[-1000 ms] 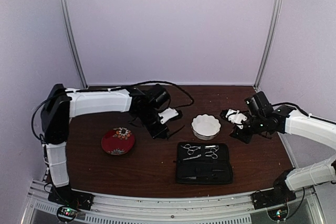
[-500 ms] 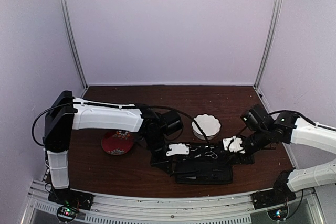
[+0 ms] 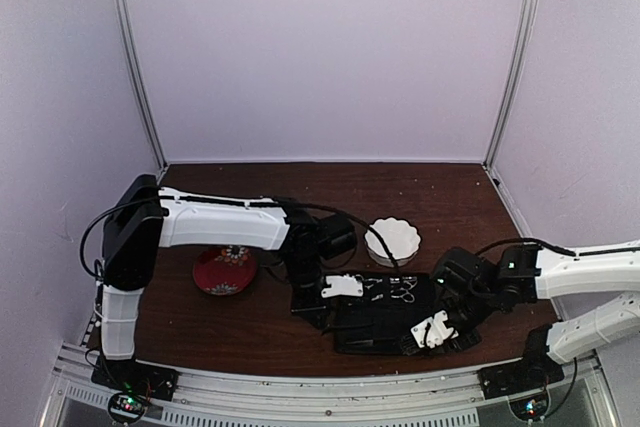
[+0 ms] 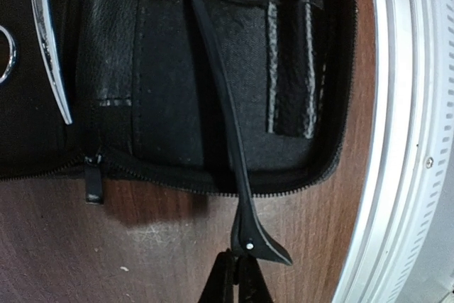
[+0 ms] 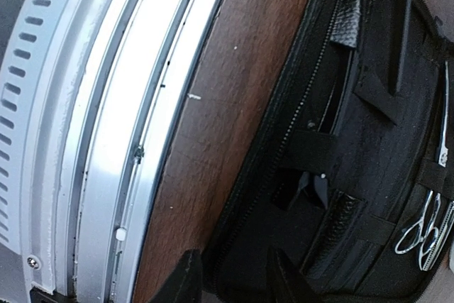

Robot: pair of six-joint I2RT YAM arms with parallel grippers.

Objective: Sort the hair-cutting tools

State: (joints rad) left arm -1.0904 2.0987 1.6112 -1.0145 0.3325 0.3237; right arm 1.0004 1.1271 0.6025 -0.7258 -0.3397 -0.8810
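The black zip case (image 3: pixel 385 315) lies open on the table with two silver scissors (image 3: pixel 385 288) in its far half. In the left wrist view a thin black clip stick (image 4: pixel 218 104) pokes out of the case (image 4: pixel 163 69) over its zip edge. My left gripper (image 4: pixel 237 285) is shut with its tips on the stick's tail end. A scissor blade (image 4: pixel 50 47) shows at the upper left. My right gripper (image 5: pixel 234 278) is open, its fingers (image 5: pixel 186 278) straddling the case's front zip edge (image 5: pixel 284 140). A second clip tail (image 5: pixel 317 184) sits in a pocket, with the scissors (image 5: pixel 425 225) beyond.
A red flowered plate (image 3: pixel 222 272) lies left of the case, behind my left arm. A white fluted bowl (image 3: pixel 393 239) stands behind the case. The metal rail (image 3: pixel 320 387) runs along the table's near edge, close to both grippers (image 4: pixel 411 140) (image 5: pixel 106 104).
Both arms have come in from the back of the table to the case. The left gripper settled at its left edge. The right gripper swung to its front right corner.
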